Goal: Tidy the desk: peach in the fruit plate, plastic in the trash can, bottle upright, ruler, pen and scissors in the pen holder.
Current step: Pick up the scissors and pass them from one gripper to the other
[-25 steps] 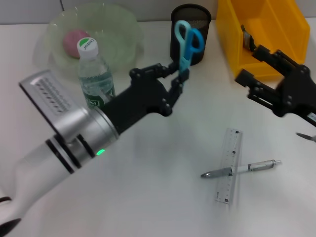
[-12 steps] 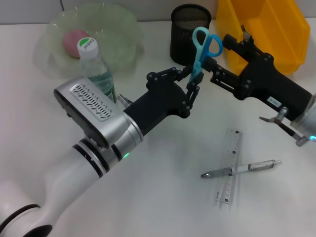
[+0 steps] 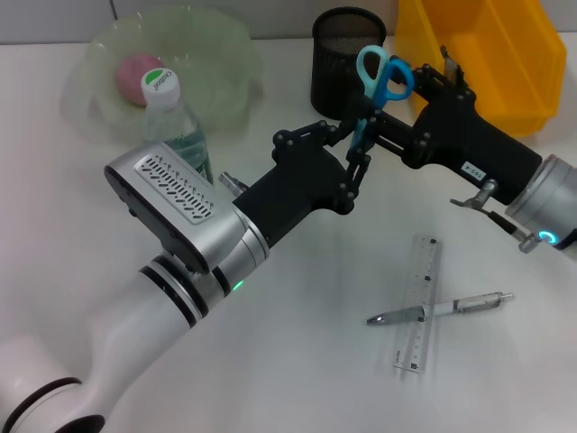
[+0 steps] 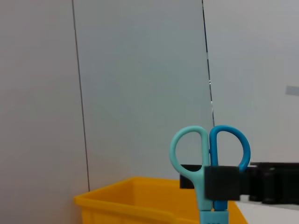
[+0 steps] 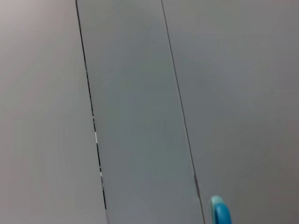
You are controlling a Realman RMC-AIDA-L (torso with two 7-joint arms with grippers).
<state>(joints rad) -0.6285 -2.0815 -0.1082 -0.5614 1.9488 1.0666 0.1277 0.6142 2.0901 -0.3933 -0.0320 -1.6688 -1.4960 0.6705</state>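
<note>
A: Where are the small scissors with the blue loop handles [image 3: 383, 74]?

B: Upper middle of the head view, held upright in the air, handles up, in front of the black wire-mesh pen holder [image 3: 348, 59]. The left gripper [image 3: 359, 155] is clenched on their lower part.

A: And the right gripper [image 3: 386, 135]?

B: It comes in from the right, touching the scissors just below the handles. Its fingers are not closed. In the left wrist view a black finger crosses the scissors beneath the loops.

A: The rest?

B: The matte pink peach [image 3: 135, 75] lies in the pale green scalloped fruit plate [image 3: 216, 54], upper left. The clear water bottle with the green label [image 3: 173, 128] stands upright just in front. The bright yellow trash can [image 3: 491, 54] is upper right. On the white desk [image 3: 315, 361], lower right, a silver pen [image 3: 442, 308] lies across the transparent ruler [image 3: 416, 302].
</note>
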